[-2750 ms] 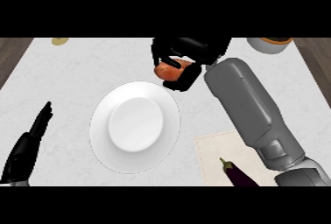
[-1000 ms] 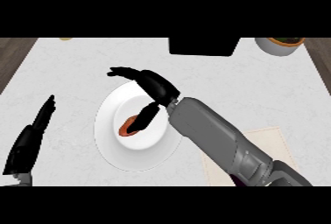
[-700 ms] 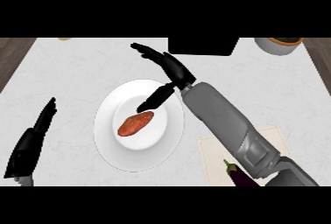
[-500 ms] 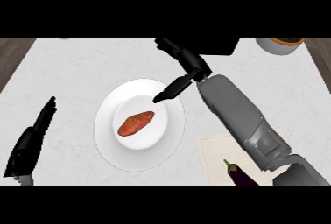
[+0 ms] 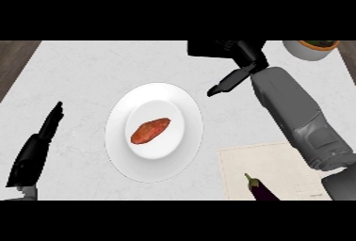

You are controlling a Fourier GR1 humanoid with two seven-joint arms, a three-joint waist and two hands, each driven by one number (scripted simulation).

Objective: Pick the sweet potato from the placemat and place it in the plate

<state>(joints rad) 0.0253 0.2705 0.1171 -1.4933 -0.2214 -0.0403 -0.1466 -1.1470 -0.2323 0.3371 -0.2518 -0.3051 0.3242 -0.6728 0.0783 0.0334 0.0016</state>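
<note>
Sweet potato on plate, well apart from right hand.

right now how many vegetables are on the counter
2: the orange-brown sweet potato lies in the round white plate, and the dark purple eggplant lies on the beige placemat at lower right. The white bowl at top right may hold more.

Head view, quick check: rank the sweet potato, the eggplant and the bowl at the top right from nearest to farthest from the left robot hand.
1. The sweet potato, on the plate just right of the left robot hand.
2. The eggplant, on the placemat at the lower right.
3. The bowl, at the far top right corner.
</note>
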